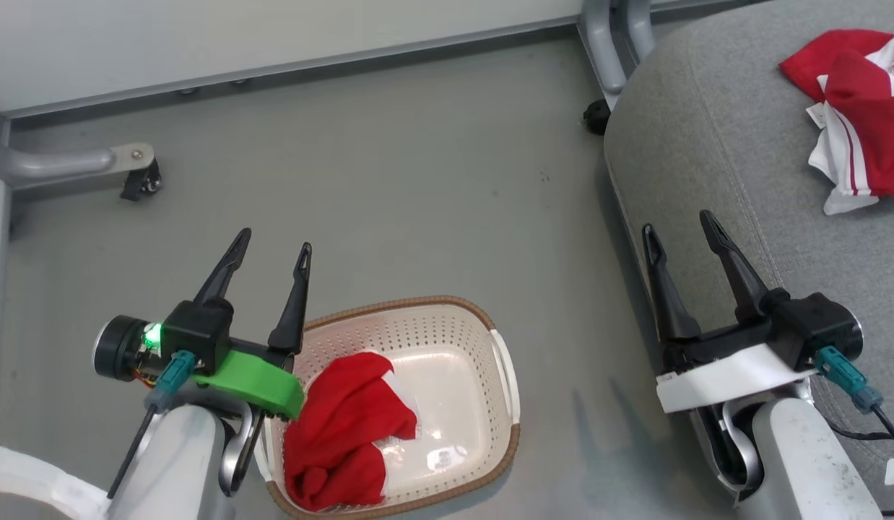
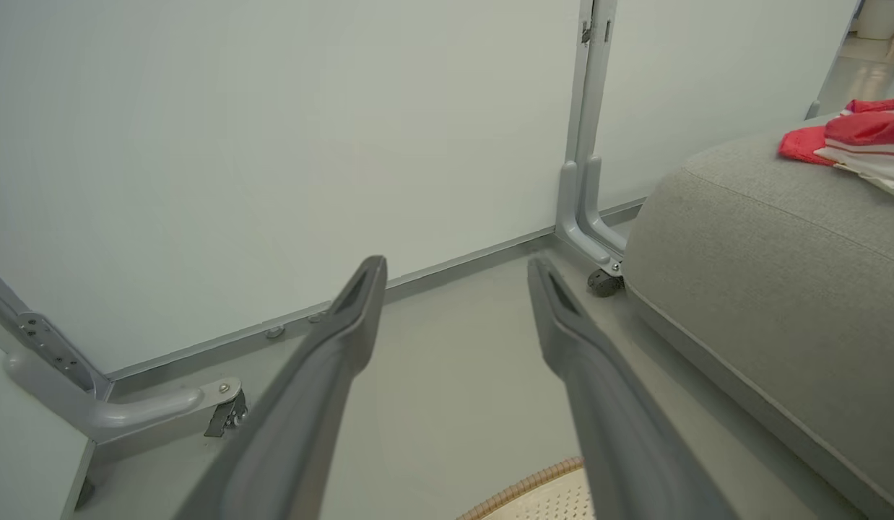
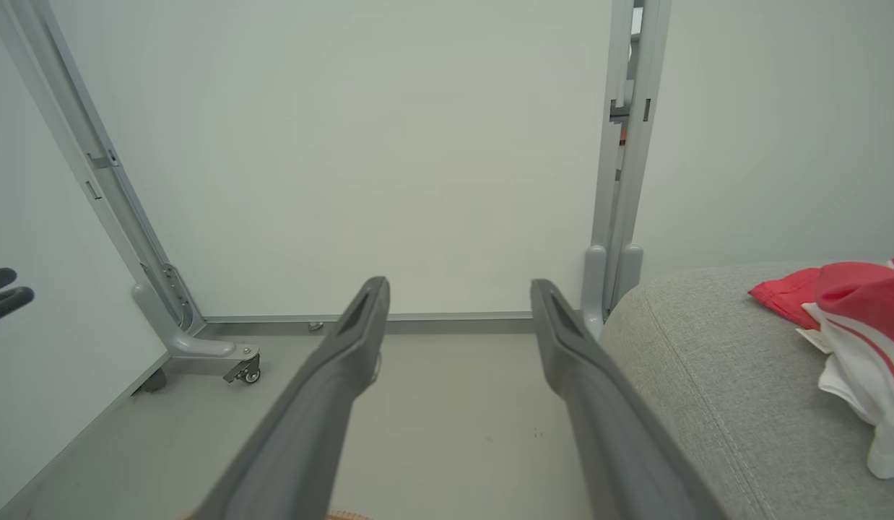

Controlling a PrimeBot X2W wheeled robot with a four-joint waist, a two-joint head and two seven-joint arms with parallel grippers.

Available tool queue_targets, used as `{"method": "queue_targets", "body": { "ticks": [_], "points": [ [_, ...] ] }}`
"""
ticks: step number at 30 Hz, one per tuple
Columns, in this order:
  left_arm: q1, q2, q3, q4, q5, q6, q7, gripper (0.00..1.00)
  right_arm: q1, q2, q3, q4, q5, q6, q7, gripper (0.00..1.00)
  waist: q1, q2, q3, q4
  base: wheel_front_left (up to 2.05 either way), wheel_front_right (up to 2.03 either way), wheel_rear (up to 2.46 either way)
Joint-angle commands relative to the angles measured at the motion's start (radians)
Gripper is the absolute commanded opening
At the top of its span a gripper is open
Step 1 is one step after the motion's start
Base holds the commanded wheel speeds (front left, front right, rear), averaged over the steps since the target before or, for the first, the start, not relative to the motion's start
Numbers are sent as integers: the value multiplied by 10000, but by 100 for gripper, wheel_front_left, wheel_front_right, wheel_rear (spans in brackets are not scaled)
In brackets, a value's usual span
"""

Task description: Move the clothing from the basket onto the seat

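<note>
Gaping empty, left pincer (image 1: 274, 240) by basket (image 1: 418, 302) with clothing (image 1: 346, 426), right pincer (image 1: 677, 222) by seat (image 1: 707, 130)

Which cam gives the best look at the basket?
Head view: nearly the whole basket seen from above, a red garment inside. Left wrist view catches a sliver of its rim at the bottom edge; right wrist view barely a trace.

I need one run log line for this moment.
left hand: open, empty | right hand: open, empty | red garment: in basket | red-white clothing: on seat | task: unfinished
</note>
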Motion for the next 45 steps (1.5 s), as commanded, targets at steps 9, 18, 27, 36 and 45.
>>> {"method": "queue_targets", "body": {
  "ticks": [9, 18, 27, 36, 45],
  "points": [
    [-1185, 817, -1448, 1345, -140, -28, -9, 100, -796, -29, 195, -337, 110, -10, -20, 100, 0, 88, 1792, -1067, 0, 0, 0],
    [-2118, 1223, -2520, 2675, -423, -28, -7, 100, -1269, -27, 252, -629, 183, -10, -20, 100, 0, 88, 2956, -1396, 0, 0, 0],
    [-3149, 1508, -3752, 4165, -559, -27, -9, 100, -1940, -27, 359, -945, 235, -10, -20, 100, 0, 88, 4145, -1702, 0, 0, 0],
    [-3989, 1712, -4879, 5405, -716, -27, -9, 100, -2312, -28, 305, -1158, 328, -10, -20, 100, 0, 88, 4999, -2018, 0, 0, 0],
    [-5056, 1767, -5917, 7242, -771, -28, -9, 100, -2590, -27, 311, -1451, 492, -10, -20, 100, 0, 88, 5984, -2296, 0, 0, 0]
  ]
}}
